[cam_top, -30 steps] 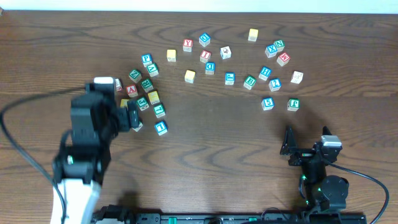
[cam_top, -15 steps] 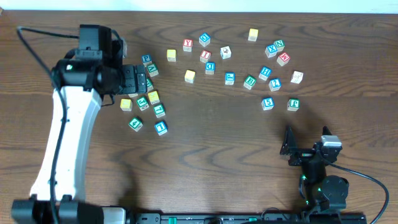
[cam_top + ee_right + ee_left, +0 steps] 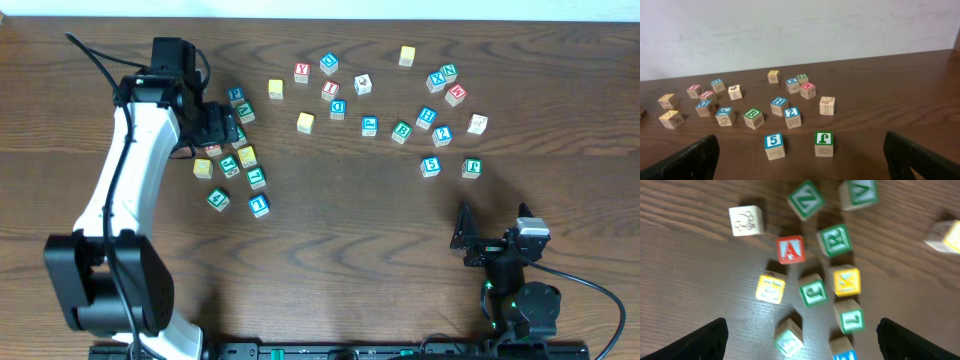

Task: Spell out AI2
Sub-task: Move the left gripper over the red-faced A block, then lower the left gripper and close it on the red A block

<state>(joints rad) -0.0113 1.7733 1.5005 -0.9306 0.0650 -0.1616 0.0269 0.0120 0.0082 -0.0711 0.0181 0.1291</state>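
The red A block [image 3: 790, 249] lies in the left cluster, seen in the left wrist view between a green Z block [image 3: 806, 200] and a yellow block [image 3: 771, 288]. In the overhead view my left gripper [image 3: 216, 128] hangs over that cluster and hides the A. Its jaws [image 3: 800, 340] are open, empty and above the blocks. The red I block [image 3: 330, 90] sits at the back centre. The blue 2 block [image 3: 441, 135] lies at the right and also shows in the right wrist view [image 3: 792, 114]. My right gripper [image 3: 465, 235] rests open and empty [image 3: 802, 160] at the front right.
Several other letter blocks are scattered across the back half of the table. A green R [image 3: 834, 240], yellow K [image 3: 845, 280] and green J [image 3: 849, 317] crowd the A. A blue 5 [image 3: 773, 142] and green J [image 3: 823, 141] lie just ahead of the right gripper.
My left arm has swung from the front left toward the back and now reaches over the left block cluster. The right arm has not moved.
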